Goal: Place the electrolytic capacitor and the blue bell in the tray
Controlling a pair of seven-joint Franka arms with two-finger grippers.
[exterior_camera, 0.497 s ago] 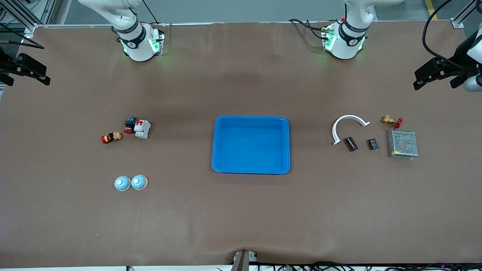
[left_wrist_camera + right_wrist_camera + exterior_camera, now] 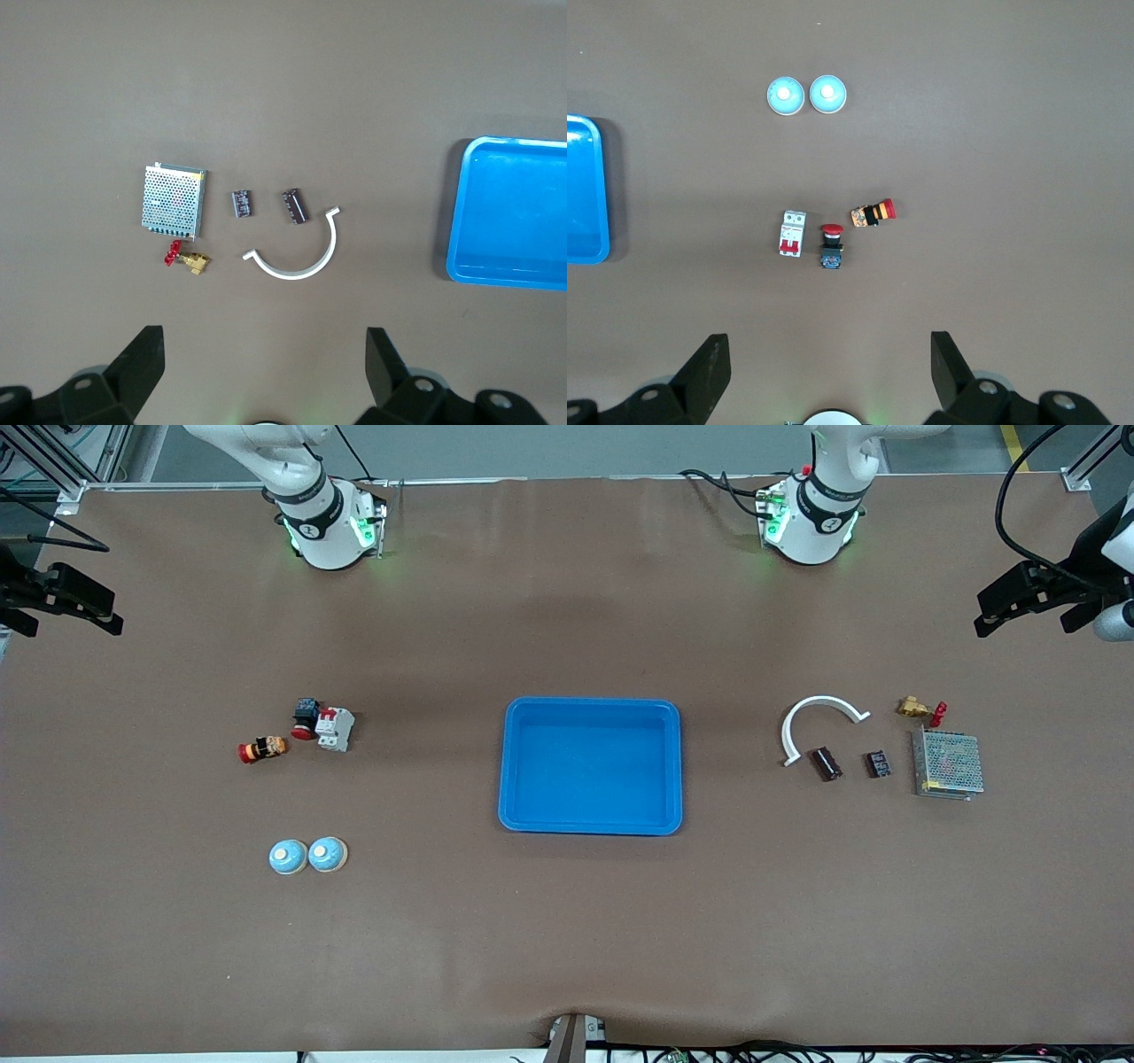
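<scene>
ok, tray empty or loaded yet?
Empty: the tray shows only bare blue floor; blue bells and capacitor lie on the table.

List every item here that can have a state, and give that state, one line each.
tray: empty
electrolytic capacitor: lying on table, untouched
two blue bells: side by side on table, untouched
left claw: open, holding nothing
right claw: open, holding nothing

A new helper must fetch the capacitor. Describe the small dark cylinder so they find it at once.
Start at the bright-blue plastic tray mid-table and go toward the left arm's end to the white plastic arc. Just under the arc's open side lies the small dark cylindrical capacitor. Beside it lies a flat black block; only the capacitor is round-bodied with a pale stripe.
</scene>
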